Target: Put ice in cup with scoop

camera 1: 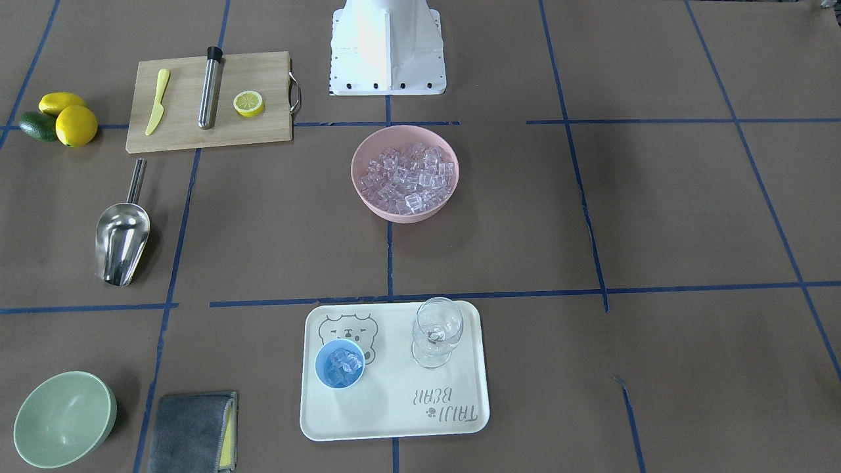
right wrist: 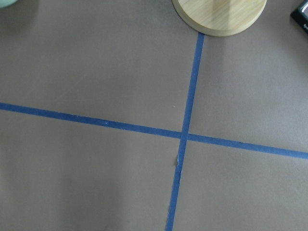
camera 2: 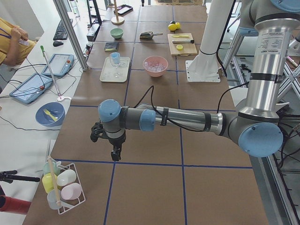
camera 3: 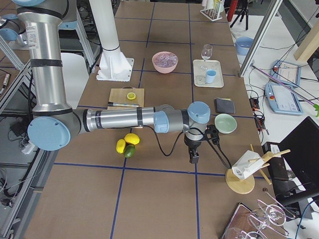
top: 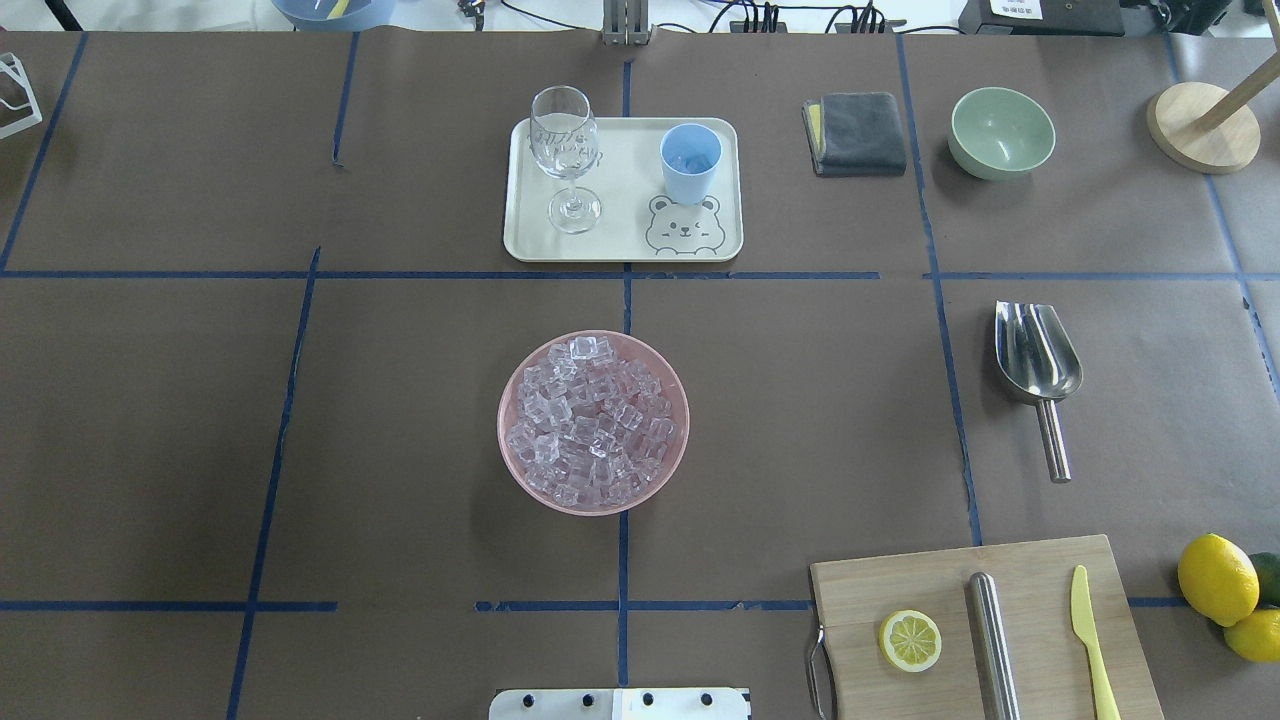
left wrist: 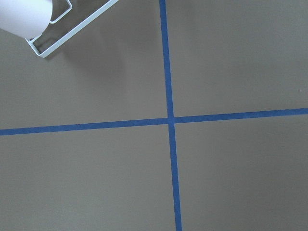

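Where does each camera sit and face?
Front-facing: across the table, facing white robot base; no arms.
Overhead: in front of the robot, above the pink bowl of clear ice; base edge.
Exterior left: table end, left gripper near.
Exterior right: opposite end, right gripper near.
Left wrist: downward, blue tape; no fingers.
Right wrist: likewise.
Shared: first two show the light-blue cup.

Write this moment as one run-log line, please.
scoop: on table, not held; cup: on tray, holds ice; pink bowl: more ice; left hand, right hand: far off, open/shut unclear

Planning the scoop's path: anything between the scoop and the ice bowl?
Nothing: overhead view shows only paper and a blue tape line between scoop and pink bowl.
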You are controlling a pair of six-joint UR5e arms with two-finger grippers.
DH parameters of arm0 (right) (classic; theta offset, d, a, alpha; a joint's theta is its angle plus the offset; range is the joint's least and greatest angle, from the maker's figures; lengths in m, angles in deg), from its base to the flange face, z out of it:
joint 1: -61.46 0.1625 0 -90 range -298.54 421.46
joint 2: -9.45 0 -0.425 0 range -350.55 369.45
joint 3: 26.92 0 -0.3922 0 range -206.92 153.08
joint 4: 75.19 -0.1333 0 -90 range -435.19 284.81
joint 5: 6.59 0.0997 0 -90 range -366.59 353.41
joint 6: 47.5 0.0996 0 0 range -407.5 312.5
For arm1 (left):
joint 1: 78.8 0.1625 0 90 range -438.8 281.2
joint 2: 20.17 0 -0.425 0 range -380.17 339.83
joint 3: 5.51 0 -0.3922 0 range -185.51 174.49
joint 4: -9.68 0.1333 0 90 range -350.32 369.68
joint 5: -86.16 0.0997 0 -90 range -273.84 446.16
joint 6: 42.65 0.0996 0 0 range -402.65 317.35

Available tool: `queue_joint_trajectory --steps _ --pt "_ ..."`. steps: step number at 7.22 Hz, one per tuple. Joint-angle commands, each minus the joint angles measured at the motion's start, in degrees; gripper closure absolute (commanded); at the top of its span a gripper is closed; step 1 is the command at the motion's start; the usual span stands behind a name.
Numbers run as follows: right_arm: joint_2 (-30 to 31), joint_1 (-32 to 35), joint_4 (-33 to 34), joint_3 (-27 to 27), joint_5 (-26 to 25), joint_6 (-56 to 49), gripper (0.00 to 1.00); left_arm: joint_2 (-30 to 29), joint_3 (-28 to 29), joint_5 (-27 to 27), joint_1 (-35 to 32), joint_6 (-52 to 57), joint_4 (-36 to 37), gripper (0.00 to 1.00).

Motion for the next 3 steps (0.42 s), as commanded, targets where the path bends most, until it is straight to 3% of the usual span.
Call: queue_joint_trajectory --steps 1,3 --pt "-0.2 -0.1 -0.5 -1.7 0.1 3.6 0.00 0.1 0.0 0.1 0.0 0.1 0.0 0.00" --pt "-0.4 -0.1 -0.5 -2.6 0.2 3.8 0.00 -0.7 0.2 0.0 0.0 0.1 0.0 0.00"
